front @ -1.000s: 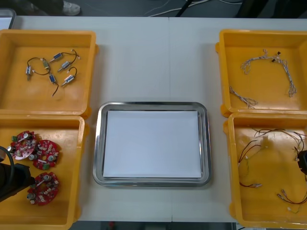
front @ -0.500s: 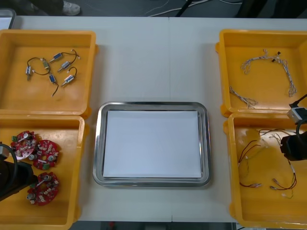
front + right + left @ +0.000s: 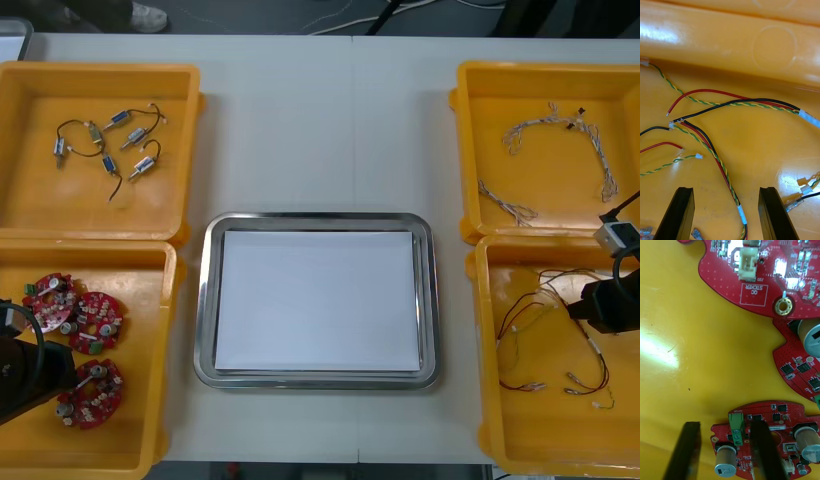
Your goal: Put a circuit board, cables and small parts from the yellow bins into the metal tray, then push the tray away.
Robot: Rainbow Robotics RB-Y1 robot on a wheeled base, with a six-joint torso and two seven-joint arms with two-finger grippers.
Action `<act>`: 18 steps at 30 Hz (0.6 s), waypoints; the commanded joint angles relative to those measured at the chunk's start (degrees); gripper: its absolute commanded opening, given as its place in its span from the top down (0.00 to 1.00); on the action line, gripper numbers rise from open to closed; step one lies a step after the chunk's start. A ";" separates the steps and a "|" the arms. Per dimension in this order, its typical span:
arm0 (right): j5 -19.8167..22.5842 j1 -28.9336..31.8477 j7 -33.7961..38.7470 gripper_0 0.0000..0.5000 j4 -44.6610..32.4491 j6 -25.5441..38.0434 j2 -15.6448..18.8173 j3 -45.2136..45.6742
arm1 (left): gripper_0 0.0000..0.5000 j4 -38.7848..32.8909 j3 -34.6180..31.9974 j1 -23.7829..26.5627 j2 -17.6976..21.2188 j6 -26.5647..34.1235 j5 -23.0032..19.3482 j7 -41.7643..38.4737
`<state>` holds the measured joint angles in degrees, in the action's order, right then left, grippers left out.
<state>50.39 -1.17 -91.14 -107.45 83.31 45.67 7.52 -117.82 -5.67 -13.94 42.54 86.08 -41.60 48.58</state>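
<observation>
Your left tool (image 3: 724, 452) is low in the near left bin (image 3: 140, 420). Its fingers are spread, and the end of one red board (image 3: 767, 435) lies between them; one finger covers a part of this board. Your right tool (image 3: 725, 215) is in the near right bin (image 3: 520, 420), spread too, just over the cables (image 3: 720, 165); one twisted cable runs between its fingers. The tray (image 3: 203, 300), white inside, stands on the bench (image 3: 320, 130) between the bins.

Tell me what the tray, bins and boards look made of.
Metal tray: looks like polished steel, rim mirror-shiny; inside matte white, maybe paper.
Yellow bins: probably moulded plastic, glossy with glare.
Circuit boards: red-coated laminate, seemingly, bearing soldered parts.
</observation>
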 commanded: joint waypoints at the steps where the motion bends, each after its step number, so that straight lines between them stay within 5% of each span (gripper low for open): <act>1: -0.21 -1.20 -0.89 0.01 -1.63 0.72 0.74 0.04 | 1.00 0.05 0.66 1.46 -0.80 0.14 0.56 -3.94; 18: 0.67 4.07 -10.73 0.01 -1.98 1.07 2.58 3.02 | 1.00 -1.62 -1.27 3.83 -0.88 3.39 1.09 -3.67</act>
<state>50.49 0.25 -100.27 -107.51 83.99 46.25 8.06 -117.84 -5.69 -12.17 42.54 87.60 -41.06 48.58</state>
